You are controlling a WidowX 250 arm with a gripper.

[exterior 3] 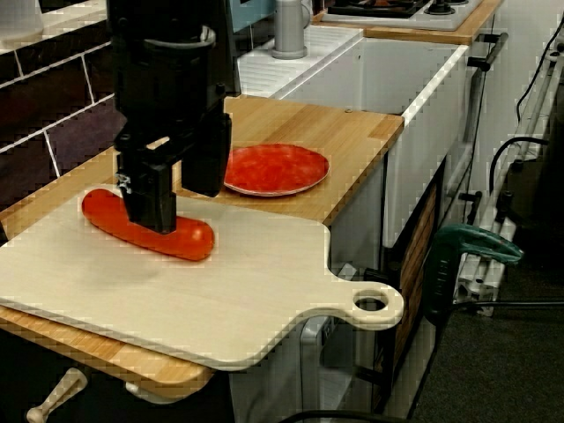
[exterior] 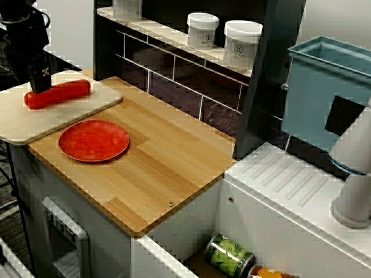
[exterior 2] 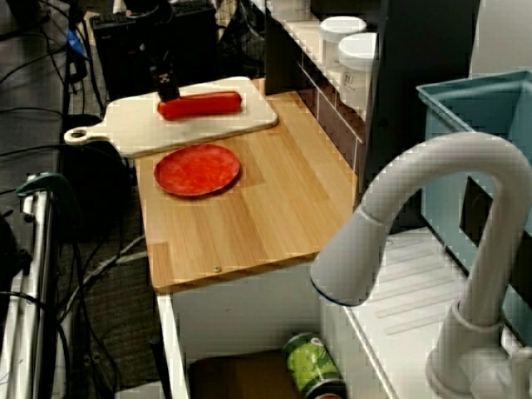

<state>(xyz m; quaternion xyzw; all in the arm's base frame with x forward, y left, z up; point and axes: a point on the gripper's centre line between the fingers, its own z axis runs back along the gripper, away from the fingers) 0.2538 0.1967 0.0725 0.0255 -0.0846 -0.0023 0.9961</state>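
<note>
Above a smooth red sausage-shaped cylinder [exterior 3: 189,238]: one black end effector [exterior 3: 163,216], fingers pointing down, set towards one end of the cylinder rather than its middle. The near finger is above the cylinder and the far finger stands apart from it. The grip is open, not clamped.

Cylinder: lying flat on a pale wooden cutting board with a holed handle [exterior 3: 220,300]. The board overhangs the edge of the bamboo tabletop [exterior: 168,156].

Beside the board, on the tabletop: one round red plate [exterior: 94,140].

Shelf behind: two white lidded jars [exterior: 202,29].

Further along: teal plastic bin [exterior: 313,98], white faucet [exterior 2: 432,191], green can [exterior: 228,255] in the basin below.

Risks, as judged:
- An off-centre hold could let the long end sag or swivel.
- The round, glossy body could slip out from between the fingers.
- Downward pressure could tip the overhanging board.
</note>
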